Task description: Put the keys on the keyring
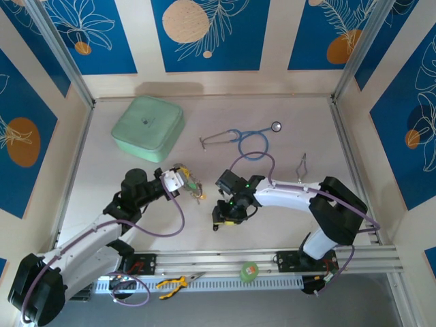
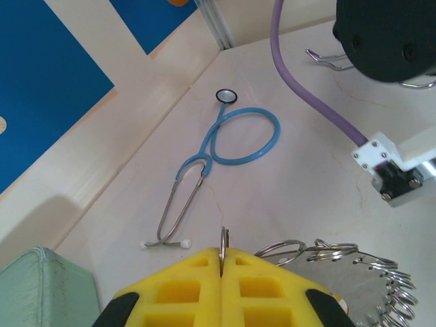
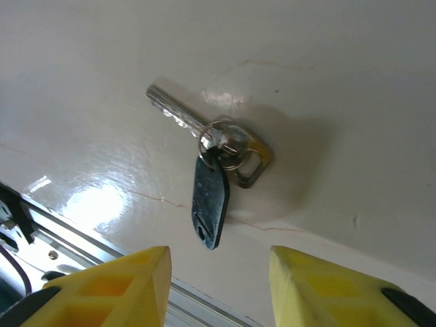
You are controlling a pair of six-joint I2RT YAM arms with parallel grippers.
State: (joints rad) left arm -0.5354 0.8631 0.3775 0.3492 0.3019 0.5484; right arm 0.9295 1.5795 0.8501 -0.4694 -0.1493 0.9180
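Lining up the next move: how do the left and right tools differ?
The left tool is shut, pinching the keyring by its edge; the right tool is open, holding nothing. The left carries a bunch of keys; the right hangs over one black-tagged key on the table. Both have yellow fingers.

Stethoscope (image 2: 276,134) tubing blue; case (image 1: 147,126) mint green; key (image 3: 176,116) silver, its fob (image 3: 210,201) black; keyring (image 2: 223,238) silver; left tool (image 2: 221,262), right tool (image 3: 218,262) yellow; tabletop (image 2: 293,191) cream, faintly veined.

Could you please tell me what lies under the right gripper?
Below the open right gripper, a silver key lies flat on the table, with a small ring and black tag. These cover part of the key's head.
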